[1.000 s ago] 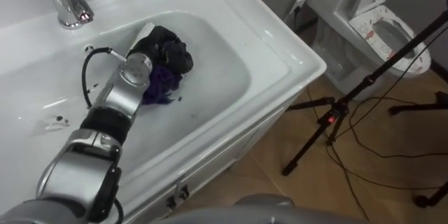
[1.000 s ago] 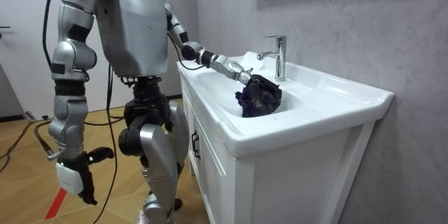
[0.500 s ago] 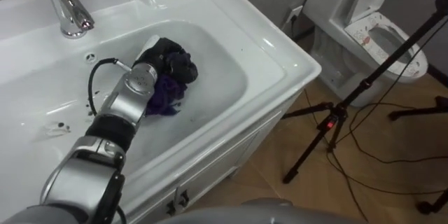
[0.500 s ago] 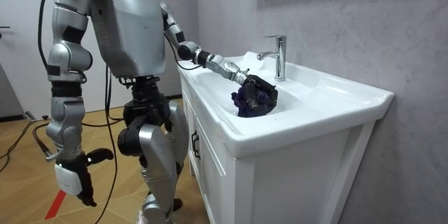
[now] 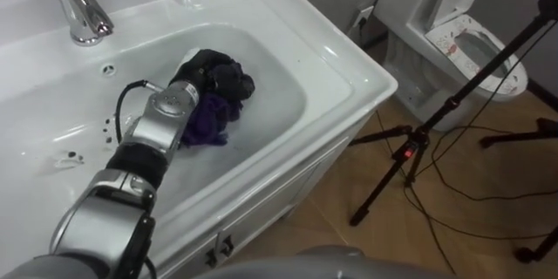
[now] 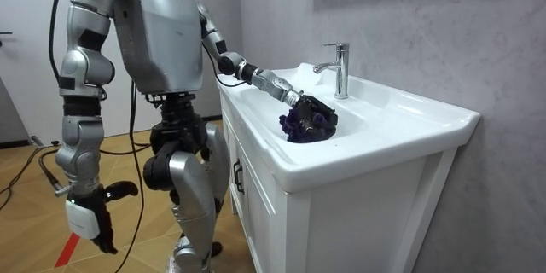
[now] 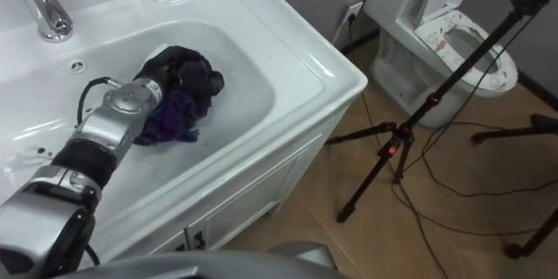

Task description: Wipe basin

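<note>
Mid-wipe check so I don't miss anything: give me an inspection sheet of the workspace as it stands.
Surface: white basin, tap at its back.
Job's things: purple cloth bunched in the bowl.
Clutter: small dark specks in the left part of the bowl.
Robot hands: left robot hand curled on the cloth; right robot hand hangs by the robot's side.
Cables: black cables on the wooden floor.
Surroundings: toilet and tripod stand to the basin's right.
</note>
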